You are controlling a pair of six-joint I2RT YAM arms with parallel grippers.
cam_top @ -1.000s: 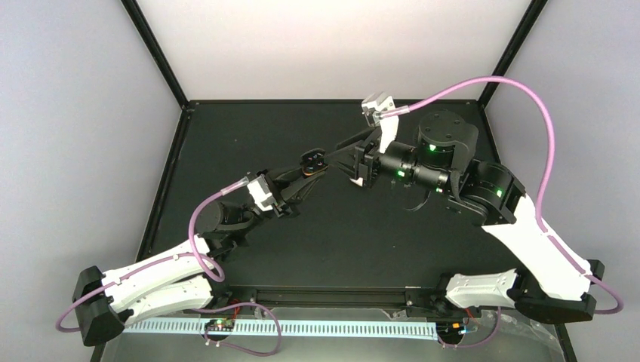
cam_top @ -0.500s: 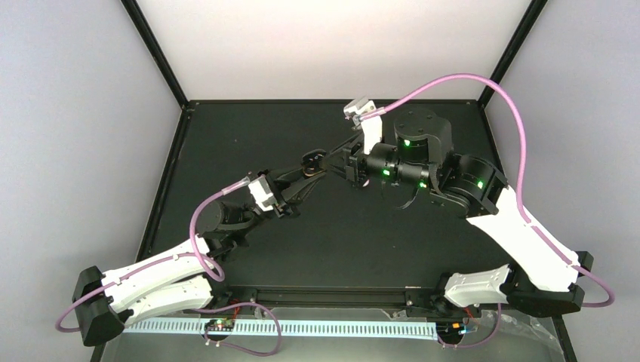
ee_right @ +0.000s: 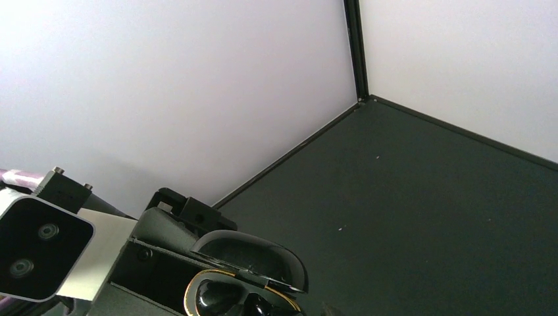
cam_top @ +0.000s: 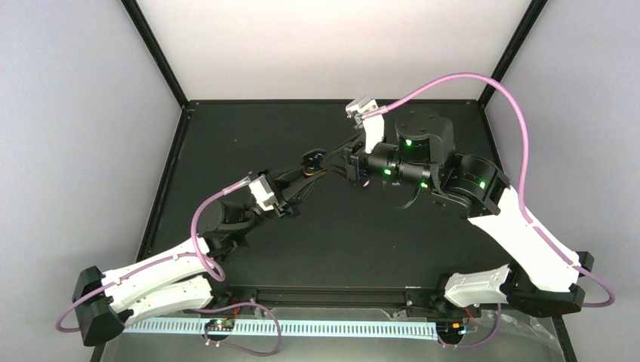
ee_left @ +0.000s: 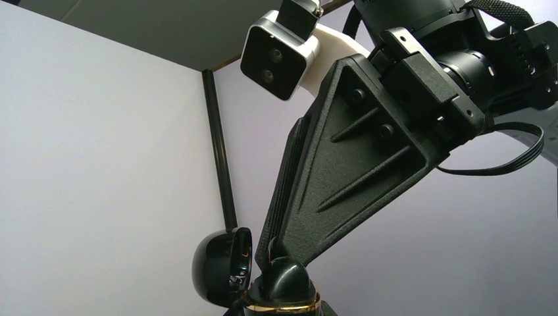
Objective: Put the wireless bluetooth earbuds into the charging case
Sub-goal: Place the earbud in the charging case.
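Top view: my right gripper (cam_top: 336, 154) has swung left since a second ago. It now sits right against the small glossy black, gold-rimmed hinged charging case (cam_top: 312, 159). My left gripper (cam_top: 309, 166) stays clamped on that case, just above mid-frame over the matte black table (cam_top: 362, 241).

Left wrist view: the case lid stands open at bottom centre. A right finger's tip meets a tiny black rounded earbud (ee_left: 284, 276) at the gold rim. I cannot tell how the right jaws stand.

Right wrist view: a bud lies inside the open case, at the bottom edge left of centre.
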